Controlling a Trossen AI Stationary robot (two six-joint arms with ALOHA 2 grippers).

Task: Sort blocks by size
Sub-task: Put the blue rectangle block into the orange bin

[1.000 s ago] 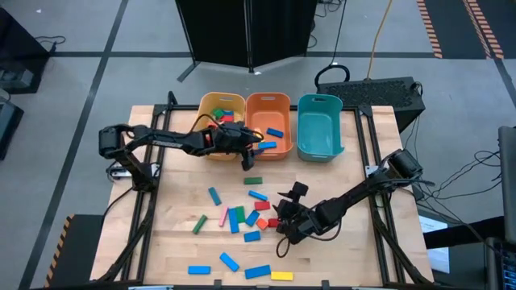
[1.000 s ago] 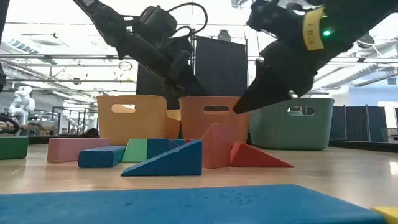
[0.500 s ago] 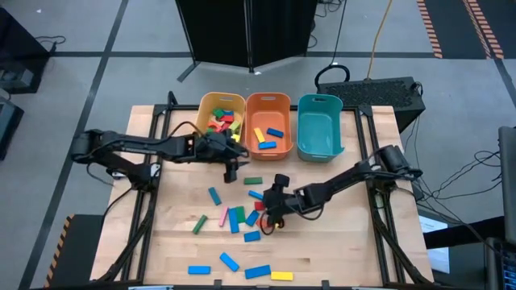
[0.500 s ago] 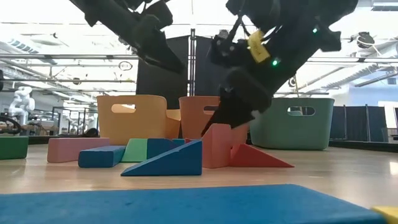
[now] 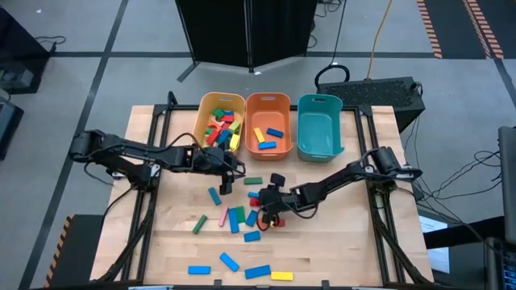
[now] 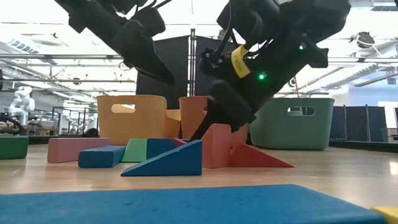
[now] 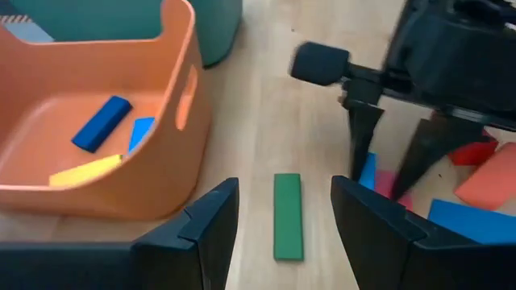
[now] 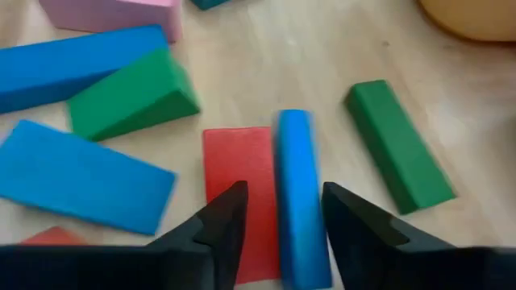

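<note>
Right gripper (image 8: 278,211) spread over my blue bar (image 8: 300,193).
Beside it I see a red block (image 8: 235,189); left gripper (image 7: 285,211) gapes above a green bar (image 7: 287,216).

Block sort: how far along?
Done: yellow bin holds a pile of blocks, orange bin holds three. Teal bin is empty. In hand: right gripper straddles a blue bar, nothing lifted; left gripper, open, faces a green bar. Left: over a dozen loose blocks on the table.
</note>
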